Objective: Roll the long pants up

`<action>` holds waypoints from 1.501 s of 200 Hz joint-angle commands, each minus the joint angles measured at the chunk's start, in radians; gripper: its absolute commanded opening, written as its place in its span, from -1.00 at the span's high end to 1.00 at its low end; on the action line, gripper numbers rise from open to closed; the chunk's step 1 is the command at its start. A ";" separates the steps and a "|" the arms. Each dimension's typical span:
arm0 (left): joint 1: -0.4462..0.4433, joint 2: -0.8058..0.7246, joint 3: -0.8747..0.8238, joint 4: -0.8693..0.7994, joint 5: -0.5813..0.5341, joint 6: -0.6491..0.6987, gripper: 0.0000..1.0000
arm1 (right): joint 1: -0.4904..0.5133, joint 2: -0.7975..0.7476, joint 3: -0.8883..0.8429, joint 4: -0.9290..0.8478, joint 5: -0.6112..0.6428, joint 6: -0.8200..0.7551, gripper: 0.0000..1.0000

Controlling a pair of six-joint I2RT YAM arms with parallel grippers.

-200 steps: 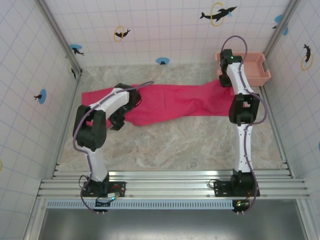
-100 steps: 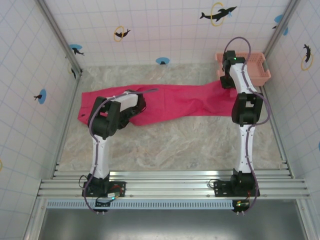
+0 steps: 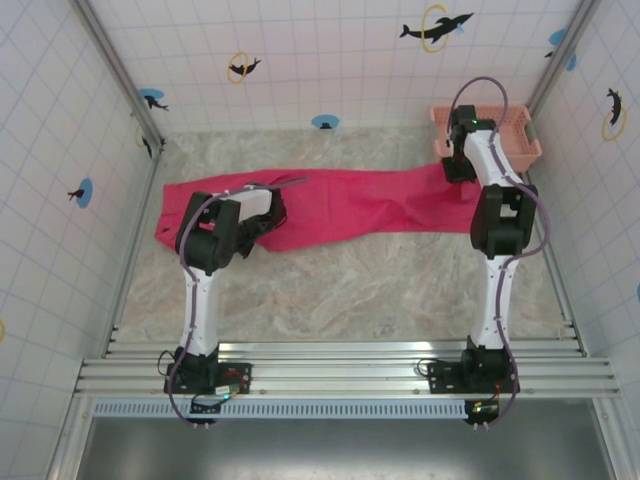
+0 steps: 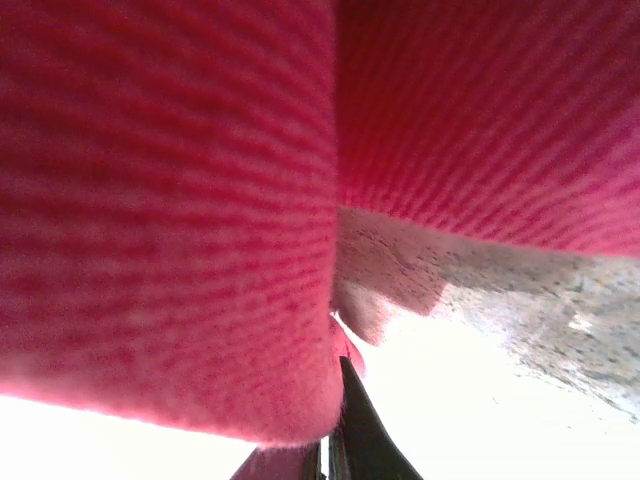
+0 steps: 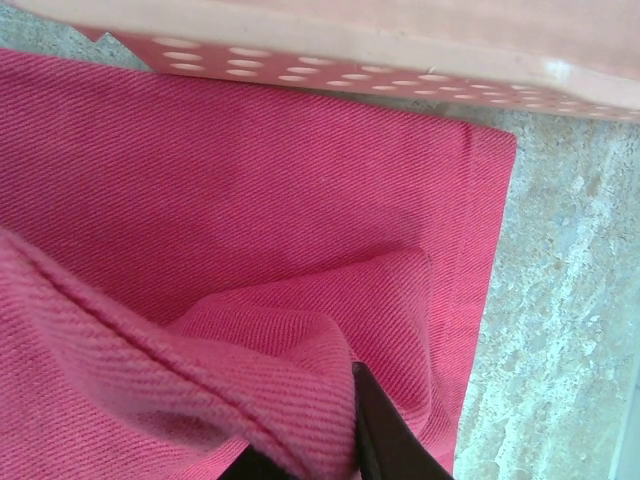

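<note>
On the marbled table [image 3: 350, 290], the long pants [image 3: 350, 200] lie from nine to three o'clock. Our left gripper [image 3: 262, 214] pinches cloth near nine, and our right gripper [image 3: 458, 170] pinches the end at three by the basket [image 3: 515, 140]. We judge the rolling is only starting; next, turn one end over evenly.

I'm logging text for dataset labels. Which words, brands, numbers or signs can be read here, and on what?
No readable text in any view.
long pants: plain fabric, no label visible.
basket: no lettering.
wall stickers: dolphins and rings, no words.
arm bases: any markings are too small to read.
</note>
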 commanded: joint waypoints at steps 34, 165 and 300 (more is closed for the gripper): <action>0.031 -0.153 0.179 -0.194 -0.042 0.025 1.00 | -0.011 -0.128 -0.077 0.013 0.001 0.005 0.73; 0.328 0.233 0.955 -0.197 0.102 0.240 1.00 | -0.014 -0.166 -0.171 0.001 0.040 0.006 0.72; 0.338 0.285 1.007 0.080 0.066 0.374 -0.95 | -0.026 0.048 0.292 -0.178 0.081 0.043 -0.22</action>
